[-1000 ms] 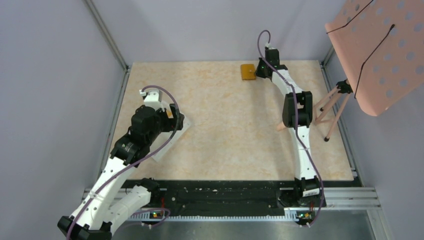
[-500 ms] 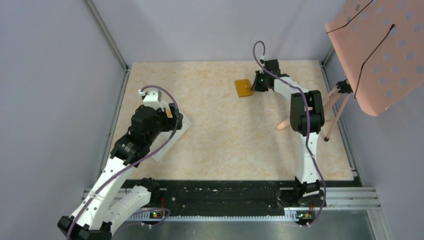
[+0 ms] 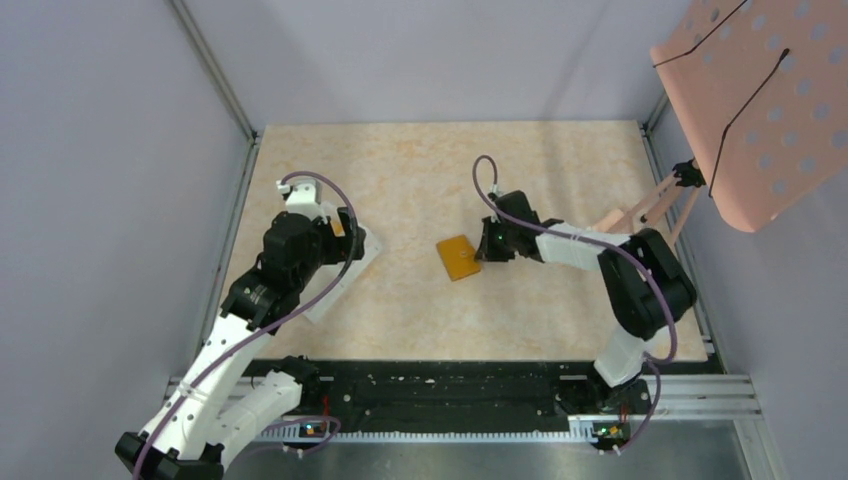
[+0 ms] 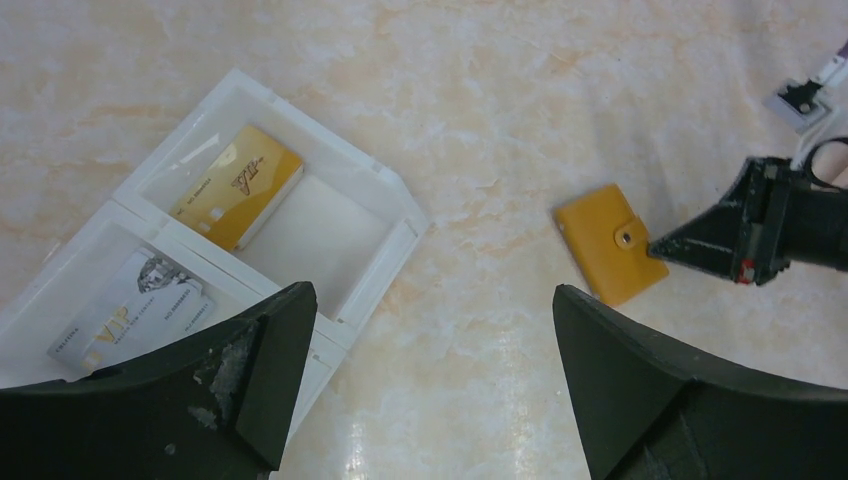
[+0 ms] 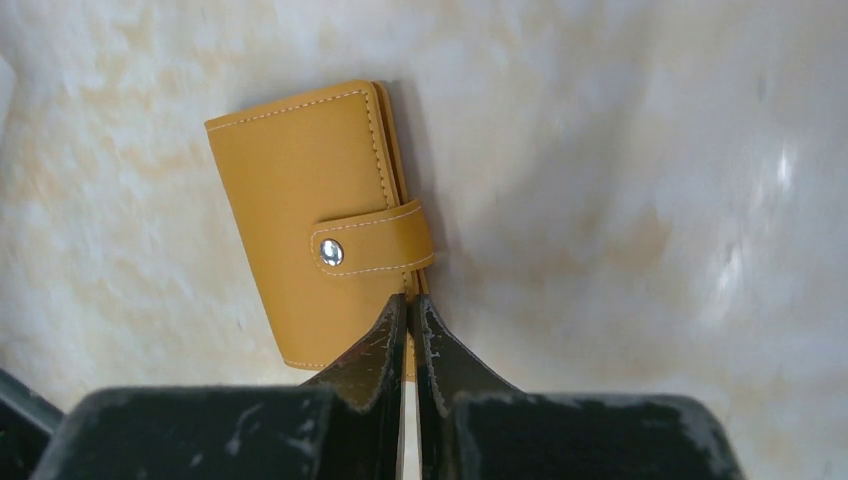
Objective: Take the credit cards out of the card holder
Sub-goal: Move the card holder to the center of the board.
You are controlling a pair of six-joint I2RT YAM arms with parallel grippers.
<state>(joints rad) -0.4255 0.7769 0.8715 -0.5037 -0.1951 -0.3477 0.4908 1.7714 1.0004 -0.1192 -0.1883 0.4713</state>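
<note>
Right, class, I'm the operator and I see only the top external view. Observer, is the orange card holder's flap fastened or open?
Observer: Fastened. The right wrist view shows the card holder folded shut, its tab snapped down.
Operator: Does the right gripper actually hold it?
Observer: Yes, its fingers are closed on the holder's edge, beside the tab.
Operator: What's in the white tray?
Observer: The left wrist view shows a gold card in one compartment and a whitish card in the other.
</note>
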